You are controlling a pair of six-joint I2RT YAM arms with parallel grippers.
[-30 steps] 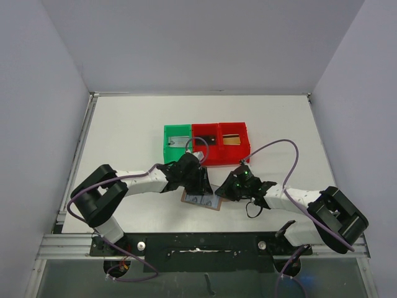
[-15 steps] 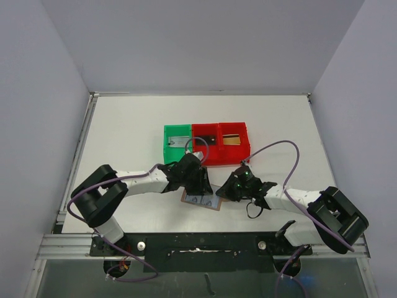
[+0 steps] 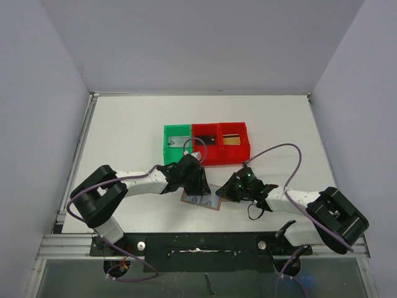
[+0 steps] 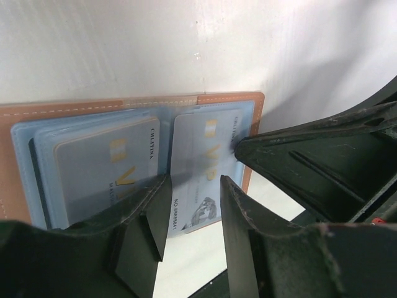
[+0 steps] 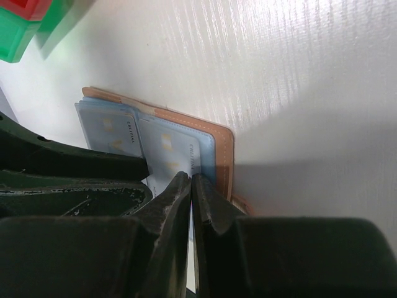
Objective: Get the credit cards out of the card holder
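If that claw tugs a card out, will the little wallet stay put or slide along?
Likely slide: the card holder is thin, flat on a smooth table, so probably light; the left gripper over it seems there to pin it. The card looks stiff and glossy, so the right gripper, shut on its edge, might slip.

Top external view: set high above and behind the two arm bases, facing down and forward over the whole tabletop (image 3: 124,136). Left and right wrist views: each rides close on its own arm, looking along the left pincer (image 4: 192,211) or the right pincer (image 5: 191,192) from opposite sides — very near the surface. All three views share one patch — the open card holder (image 3: 201,202).
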